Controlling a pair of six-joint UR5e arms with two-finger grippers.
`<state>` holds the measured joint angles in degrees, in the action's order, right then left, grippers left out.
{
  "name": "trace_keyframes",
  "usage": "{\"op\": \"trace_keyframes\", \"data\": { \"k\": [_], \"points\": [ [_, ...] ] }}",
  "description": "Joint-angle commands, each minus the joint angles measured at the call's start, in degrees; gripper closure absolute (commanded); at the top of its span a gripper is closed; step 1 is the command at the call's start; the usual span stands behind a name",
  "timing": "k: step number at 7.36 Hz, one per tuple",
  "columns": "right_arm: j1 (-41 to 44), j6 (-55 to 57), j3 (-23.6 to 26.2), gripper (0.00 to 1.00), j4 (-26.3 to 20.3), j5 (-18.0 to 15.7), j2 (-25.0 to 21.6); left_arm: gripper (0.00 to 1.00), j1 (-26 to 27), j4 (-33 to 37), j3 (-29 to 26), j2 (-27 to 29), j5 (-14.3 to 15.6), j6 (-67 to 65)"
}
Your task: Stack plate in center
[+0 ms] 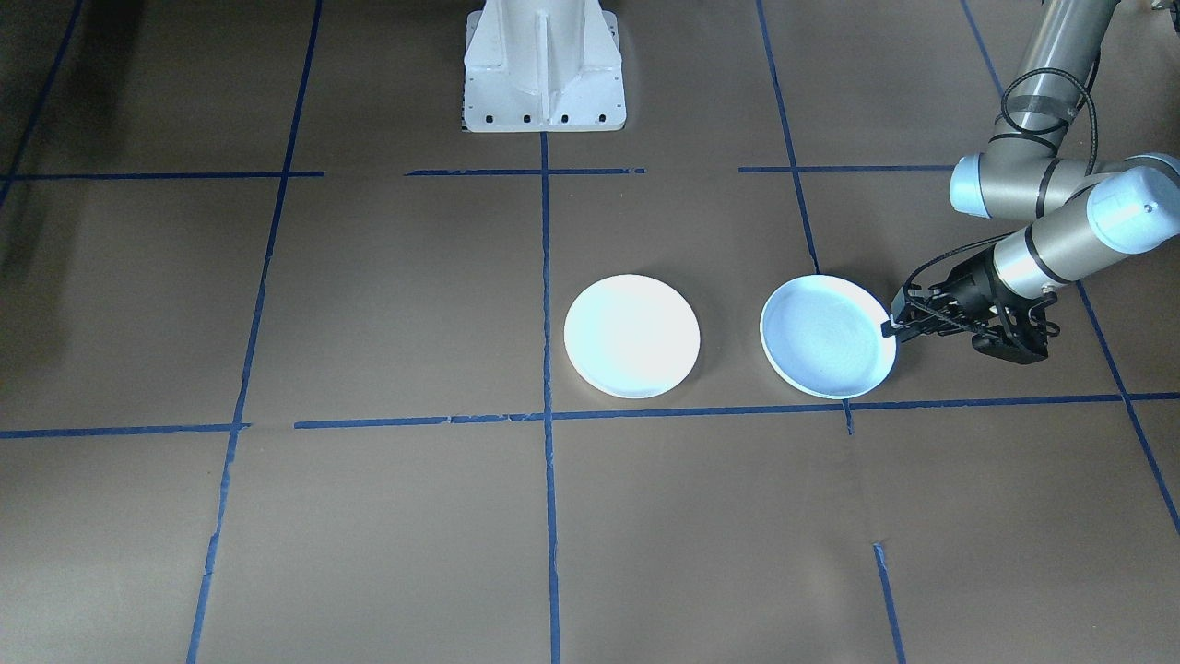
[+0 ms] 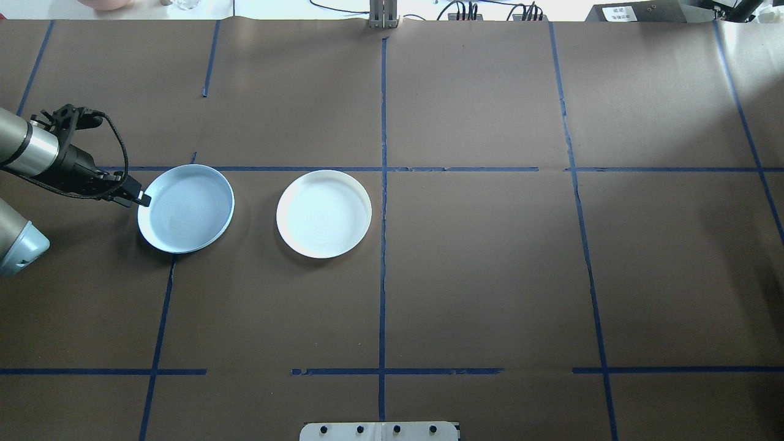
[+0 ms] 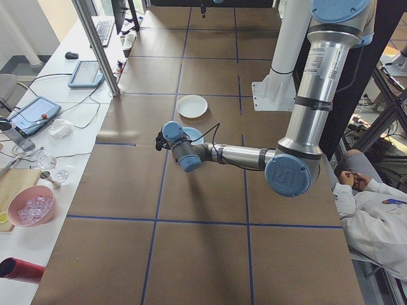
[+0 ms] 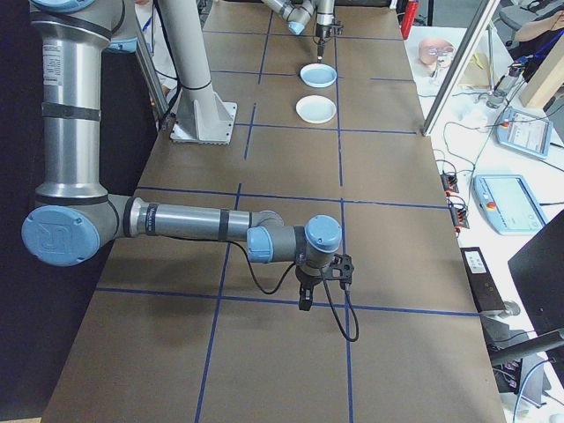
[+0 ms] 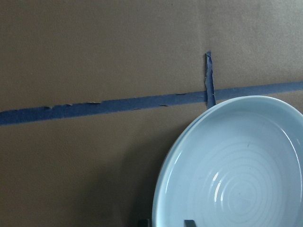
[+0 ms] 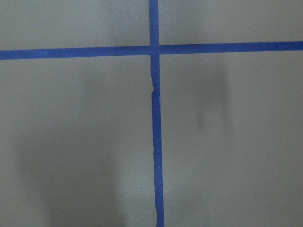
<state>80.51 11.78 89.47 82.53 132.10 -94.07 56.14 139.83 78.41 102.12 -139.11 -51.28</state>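
We see the left gripper [image 2: 142, 199] fingers apart at the blue plate [image 2: 185, 208] rim; plate on tabletop [image 2: 490, 275], beside white plate [image 2: 323, 213]. Right gripper [image 4: 304, 304]: empty.

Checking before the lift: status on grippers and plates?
Left gripper at the blue plate rim, grip unconfirmed. White plate flat beside it, apart. Right gripper far off. Path between plates open.
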Motion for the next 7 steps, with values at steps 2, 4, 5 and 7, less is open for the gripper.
{"op": "trace_keyframes", "data": {
  "k": [2, 4, 5, 7],
  "points": [
    [0.0, 0.0, 0.0, 0.0, 0.0, 0.0, -0.06, 0.0, -1.64, -0.08, 0.6, 5.88, 1.37, -8.48],
    [0.0, 0.0, 0.0, 0.0, 0.0, 0.0, -0.06, 0.0, -9.27, -0.17, 1.48, 10.62, 8.3, -15.66],
    [0.0, 0.0, 0.0, 0.0, 0.0, 0.0, 0.03, 0.0, -11.47, -0.43, 1.22, 12.64, 10.94, -16.65],
    [0.0, 0.0, 0.0, 0.0, 0.0, 0.0, -0.06, 0.03, -12.64, -3.23, 1.04, 14.59, 12.19, -18.59]
  ]
}}
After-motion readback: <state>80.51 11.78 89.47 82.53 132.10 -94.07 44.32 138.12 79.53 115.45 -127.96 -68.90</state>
